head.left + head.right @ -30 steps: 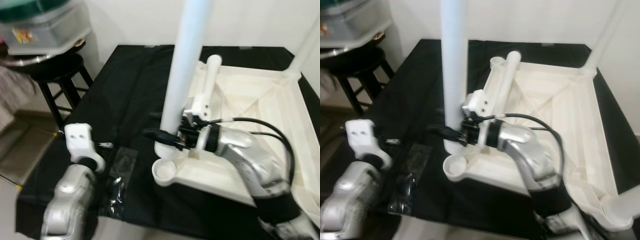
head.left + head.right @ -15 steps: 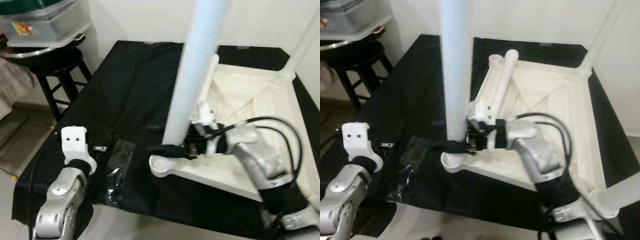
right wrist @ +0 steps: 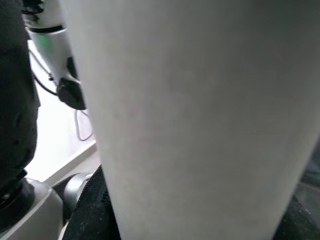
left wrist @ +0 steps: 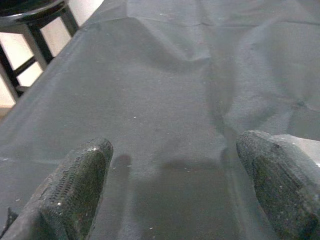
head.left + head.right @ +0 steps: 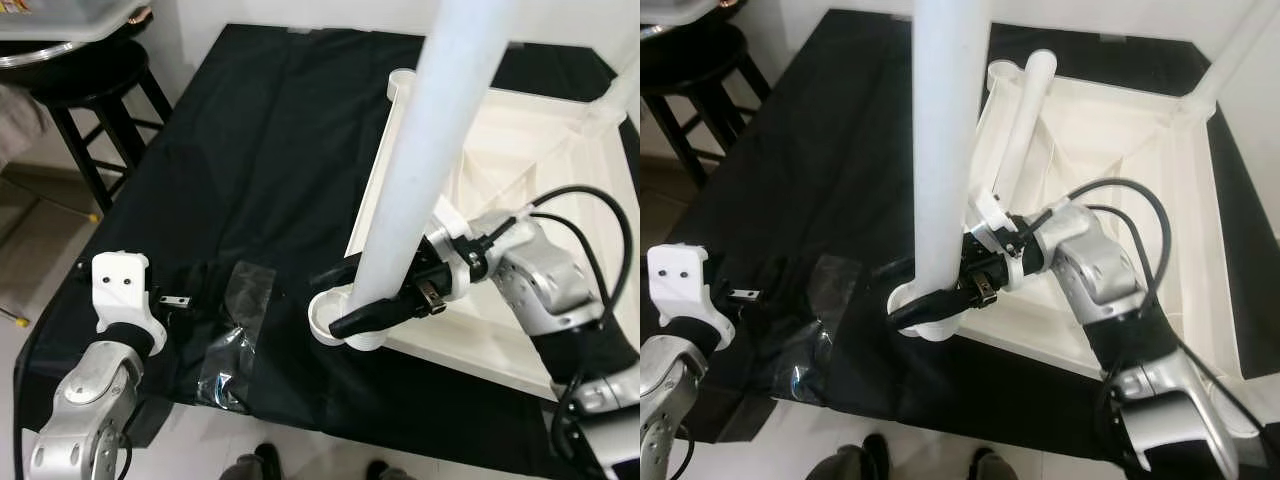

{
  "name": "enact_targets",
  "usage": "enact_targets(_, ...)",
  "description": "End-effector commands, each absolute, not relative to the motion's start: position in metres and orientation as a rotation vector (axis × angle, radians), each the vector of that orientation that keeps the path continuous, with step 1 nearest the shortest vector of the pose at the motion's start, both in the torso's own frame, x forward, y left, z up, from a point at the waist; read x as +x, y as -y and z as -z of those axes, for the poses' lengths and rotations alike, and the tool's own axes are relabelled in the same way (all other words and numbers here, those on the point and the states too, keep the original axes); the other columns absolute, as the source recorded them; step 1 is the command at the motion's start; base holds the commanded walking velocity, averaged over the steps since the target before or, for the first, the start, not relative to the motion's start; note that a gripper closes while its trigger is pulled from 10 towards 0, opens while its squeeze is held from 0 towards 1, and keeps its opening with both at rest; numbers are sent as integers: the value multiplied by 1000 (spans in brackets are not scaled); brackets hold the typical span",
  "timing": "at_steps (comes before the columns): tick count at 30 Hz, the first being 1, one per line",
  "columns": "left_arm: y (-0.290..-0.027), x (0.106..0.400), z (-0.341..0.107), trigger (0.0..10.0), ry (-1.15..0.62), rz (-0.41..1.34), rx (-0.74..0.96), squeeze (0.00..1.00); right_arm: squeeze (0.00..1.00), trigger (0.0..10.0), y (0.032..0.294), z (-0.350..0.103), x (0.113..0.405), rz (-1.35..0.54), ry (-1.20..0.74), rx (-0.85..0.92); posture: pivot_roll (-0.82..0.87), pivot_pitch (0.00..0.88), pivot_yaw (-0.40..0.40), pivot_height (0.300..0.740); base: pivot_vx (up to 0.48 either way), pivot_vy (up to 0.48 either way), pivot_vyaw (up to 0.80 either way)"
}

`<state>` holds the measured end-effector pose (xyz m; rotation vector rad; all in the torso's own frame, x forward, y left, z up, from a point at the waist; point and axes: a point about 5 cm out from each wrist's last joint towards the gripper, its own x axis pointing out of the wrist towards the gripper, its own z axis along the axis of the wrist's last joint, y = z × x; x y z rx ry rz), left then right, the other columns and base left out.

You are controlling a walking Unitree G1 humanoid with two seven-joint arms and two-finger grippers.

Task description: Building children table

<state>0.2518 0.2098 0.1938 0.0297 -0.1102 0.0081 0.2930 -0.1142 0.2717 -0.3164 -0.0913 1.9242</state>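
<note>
In my head views, my right gripper (image 5: 375, 310) pinches the base of the white table leg (image 5: 430, 150) at centre frame, holding it upright over the corner socket (image 5: 330, 318) of the upturned white tabletop (image 5: 520, 180), which lies on the black cloth (image 5: 250, 150) toward the right; my left gripper (image 5: 175, 300) hovers low at lower left beside a clear plastic bag (image 5: 235, 330). My left wrist view shows my fingers (image 4: 75, 190) spread apart over bare cloth. My right wrist view shows the leg (image 3: 200, 100) close up, clamped between my dark pads (image 3: 90, 210).
</note>
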Motion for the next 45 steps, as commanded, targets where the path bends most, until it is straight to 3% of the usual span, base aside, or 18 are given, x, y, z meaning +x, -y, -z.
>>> enact_targets(1, -210, 246, -197, 10000, 111, 18, 33, 0, 0, 10000, 108, -271, 290, -1991, 98, -308, 64, 399, -12, 740, 0, 0, 0)
enact_targets(8, -194, 227, -216, 10000, 195, 304, 101, 0, 0, 10000, 98, -272, 293, -2043, 85, -322, 75, 416, -38, 740, 0, 0, 0)
enact_targets(17, -197, 209, -222, 10000, 184, 524, 204, 0, 0, 10000, 93, -272, 301, -2046, 93, -383, 82, 416, -45, 740, 0, 0, 0)
enact_targets(45, -177, 195, -218, 10000, 187, 661, 157, 0, 0, 10000, 94, -278, 317, -2009, 98, -387, 85, 404, -44, 740, 0, 0, 0)
